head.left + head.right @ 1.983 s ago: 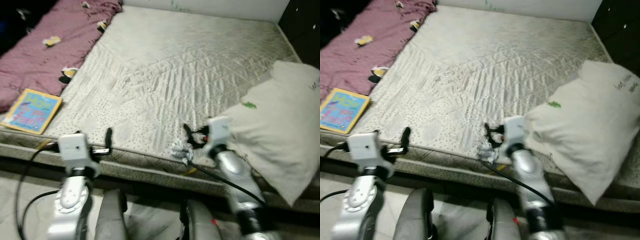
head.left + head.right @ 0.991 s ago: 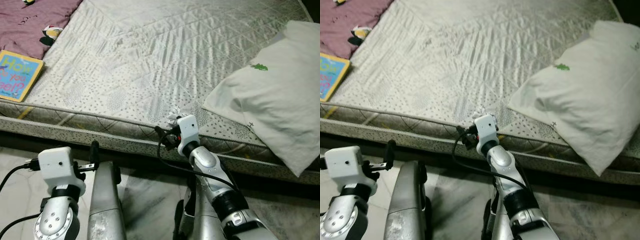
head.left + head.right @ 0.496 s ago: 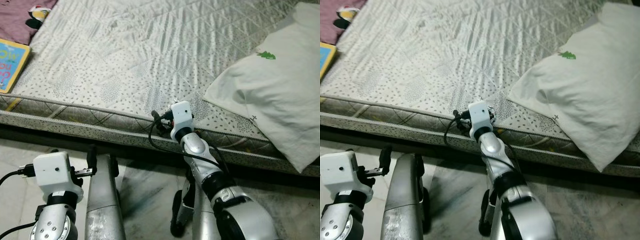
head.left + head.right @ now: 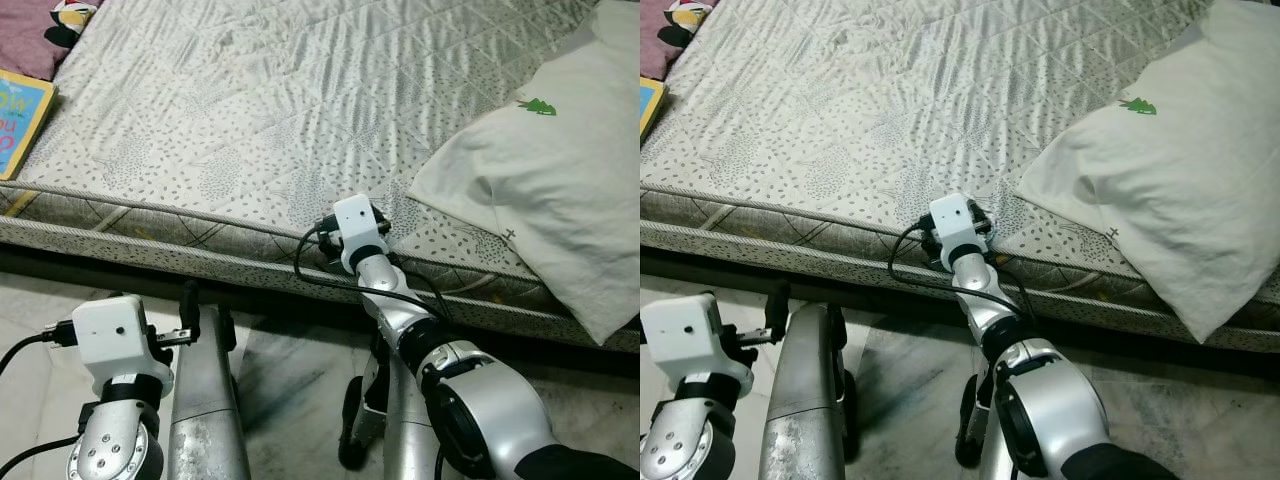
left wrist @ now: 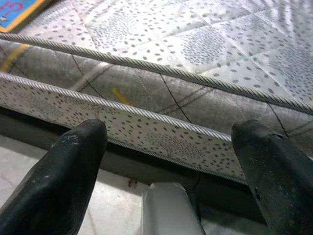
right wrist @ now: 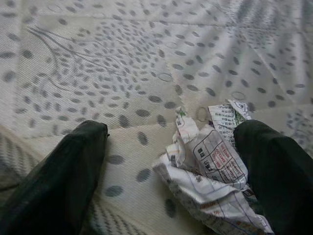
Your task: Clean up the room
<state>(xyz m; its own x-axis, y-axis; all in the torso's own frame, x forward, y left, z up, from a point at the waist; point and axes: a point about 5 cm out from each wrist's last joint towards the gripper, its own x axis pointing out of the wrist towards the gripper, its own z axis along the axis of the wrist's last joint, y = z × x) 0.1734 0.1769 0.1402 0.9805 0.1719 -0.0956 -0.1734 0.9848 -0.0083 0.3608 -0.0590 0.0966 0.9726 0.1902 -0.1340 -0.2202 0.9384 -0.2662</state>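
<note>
A crumpled printed paper wrapper (image 6: 210,161) lies on the grey dotted mattress (image 4: 250,130) close to its front edge. My right gripper (image 6: 171,166) is open over it. The wrapper sits between the two black fingers (image 6: 63,181), right up against one of them. In the eye views, the right wrist's white camera box (image 4: 358,225) hides the wrapper. My left gripper (image 5: 171,171) is open and holds nothing. It hangs in front of the mattress side (image 5: 161,137), above the floor.
A large white pillow (image 4: 540,170) lies on the mattress to the right of my right arm. A colourful children's book (image 4: 18,115) rests at the far left edge, near a maroon blanket (image 4: 35,20). Marble floor (image 4: 290,370) runs below the bed.
The camera has tilted down and come closer to the bed edge. My right gripper has come down to the wrapper by the mattress edge. My left arm now hangs lower.
</note>
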